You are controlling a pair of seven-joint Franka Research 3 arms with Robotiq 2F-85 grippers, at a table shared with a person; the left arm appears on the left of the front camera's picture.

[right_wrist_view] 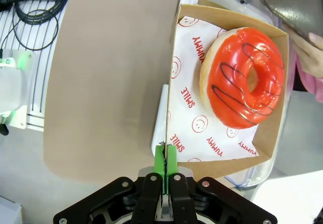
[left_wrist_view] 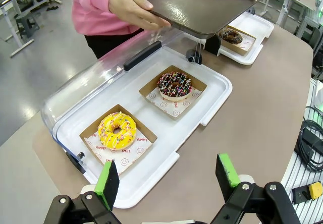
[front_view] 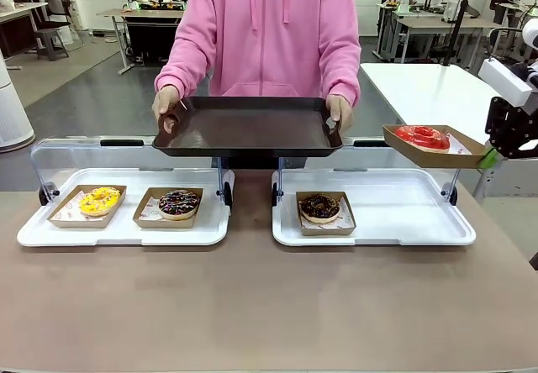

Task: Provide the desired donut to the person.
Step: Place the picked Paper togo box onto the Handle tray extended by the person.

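Carrying step, I'd say: the right claw [right_wrist_view: 165, 163] pinches one wall of the brown cardboard box [front_view: 437, 156] holding the red-glazed donut [front_view: 423, 136], aloft over the right-hand white tray [front_view: 403, 222]. The box sits about level, long axis running from claw toward the dark rectangular tray [front_view: 248, 129] held out by the person [front_view: 269, 28]; next, swing across and lower it there. Left claw [left_wrist_view: 169, 176] gapes wide.

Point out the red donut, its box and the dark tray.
red donut [right_wrist_view: 219, 77], right wrist view, glazed ring.
box [right_wrist_view: 281, 133], right wrist view, cardboard side wall.
dark tray [front_view: 248, 128], front view, bare middle.
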